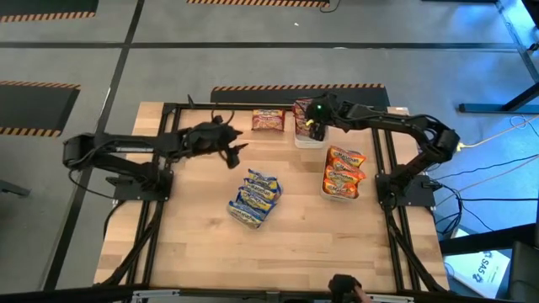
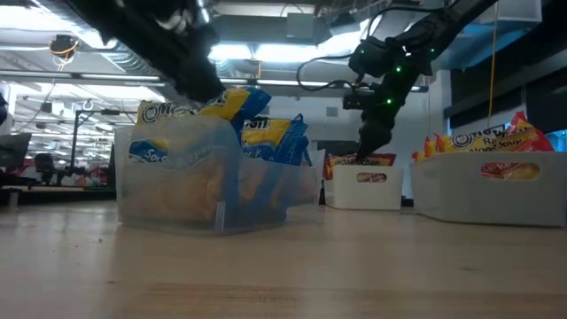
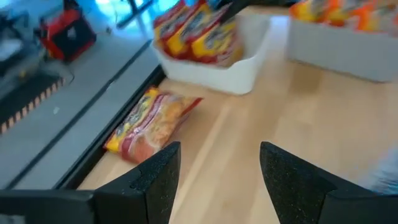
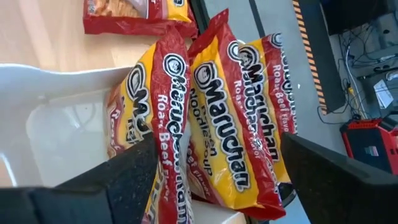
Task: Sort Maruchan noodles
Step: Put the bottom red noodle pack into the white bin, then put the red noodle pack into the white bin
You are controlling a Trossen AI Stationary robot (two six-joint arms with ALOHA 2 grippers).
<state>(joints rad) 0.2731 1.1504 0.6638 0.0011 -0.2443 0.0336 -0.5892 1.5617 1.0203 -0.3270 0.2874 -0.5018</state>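
Red packets (image 4: 211, 124) in white bin, directly beneath open right gripper (image 4: 217, 180)

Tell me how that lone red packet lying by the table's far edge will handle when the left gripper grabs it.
The red packet looks like a flat, glossy plastic wrapper, so it will probably slide on the wood when nudged. It seems light for its size. The noodle block inside is likely brittle, so a hard squeeze may crack it.

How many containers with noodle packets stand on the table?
3: the blue-packet container mid-table, the orange-packet container on the right, the red-packet container at the far edge.
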